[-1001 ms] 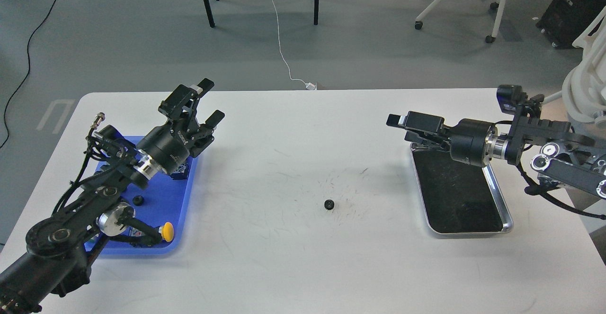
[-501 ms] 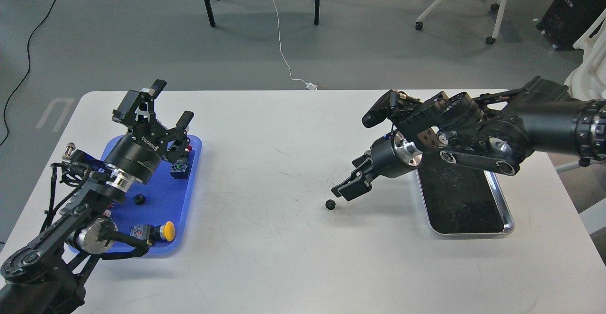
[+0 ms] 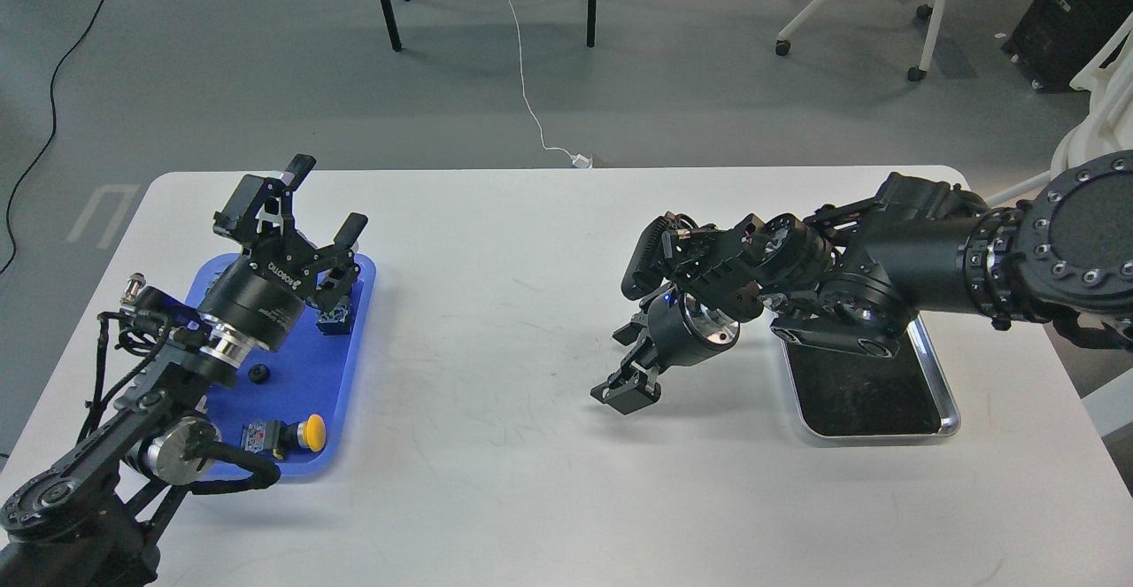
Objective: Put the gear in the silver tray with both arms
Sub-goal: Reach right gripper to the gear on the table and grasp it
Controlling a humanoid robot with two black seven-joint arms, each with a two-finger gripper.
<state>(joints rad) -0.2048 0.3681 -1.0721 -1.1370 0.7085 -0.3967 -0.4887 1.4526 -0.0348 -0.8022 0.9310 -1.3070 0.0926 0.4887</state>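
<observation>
The right gripper (image 3: 627, 390) hangs low over the middle of the tabletop (image 3: 496, 481). To its right lies the silver tray (image 3: 949, 392), partly under the right arm. Far to its left, the left gripper (image 3: 310, 215) hangs over the plastic tray (image 3: 354, 348), which holds small parts.

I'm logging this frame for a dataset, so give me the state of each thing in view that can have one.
left gripper: open, raised over the blue tray, holding nothing.
right gripper: lowered to the table's middle; open.
silver tray: upright on the table, visible floor bare, far end under the right arm.
blue tray: flat on the table, holding small parts.
gear: not visible.
</observation>
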